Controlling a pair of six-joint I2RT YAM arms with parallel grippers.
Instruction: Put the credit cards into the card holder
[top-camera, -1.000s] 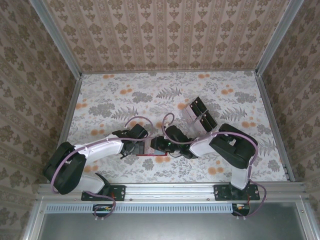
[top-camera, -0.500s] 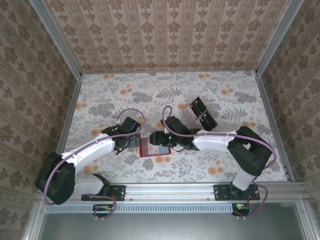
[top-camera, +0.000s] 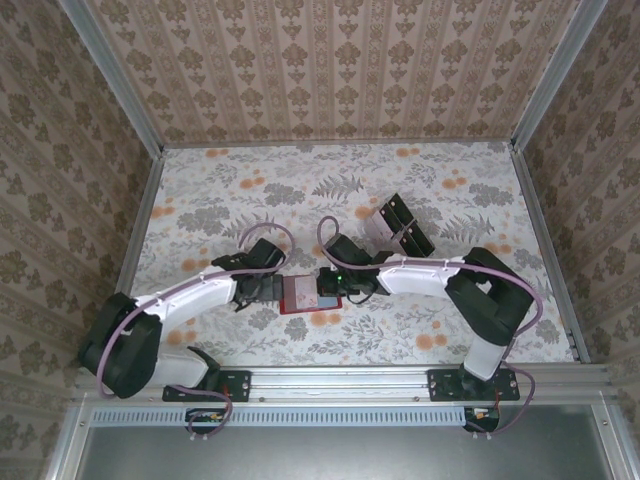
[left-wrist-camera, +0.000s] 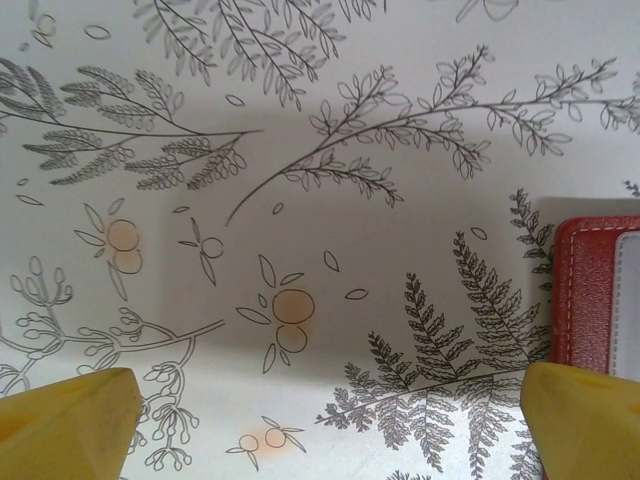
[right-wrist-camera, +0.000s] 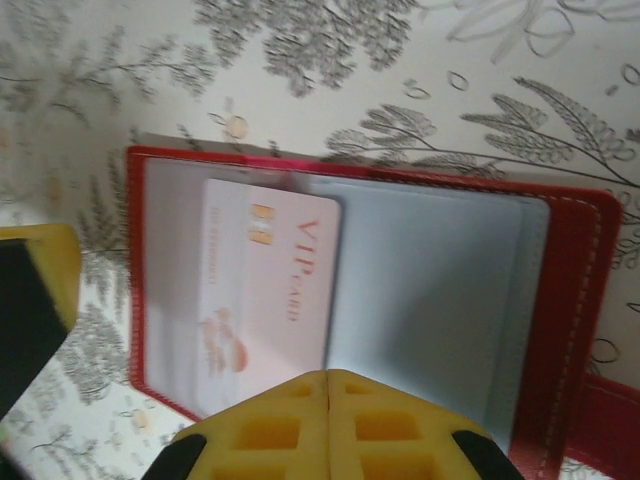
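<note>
One red card holder (top-camera: 300, 298) at lower centre, one pink card (right-wrist-camera: 265, 300) in it — black cards (top-camera: 414, 240) upper right too small to count.

"VIP" in orange letters on pink credit card (right-wrist-camera: 262, 300), smaller print illegible

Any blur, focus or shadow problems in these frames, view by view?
Right wrist: soft overall, the credit card print smeared but legible, right claw out of focus. Left wrist: sharp print, a broad soft shadow across the tablecloth. Top external: even light, no glare.

Beige damask-papered walls (top-camera: 330, 70), floral-print tabletop (top-camera: 210, 190); perhaps aluminium frame rail (top-camera: 340, 377), soft even light
</note>
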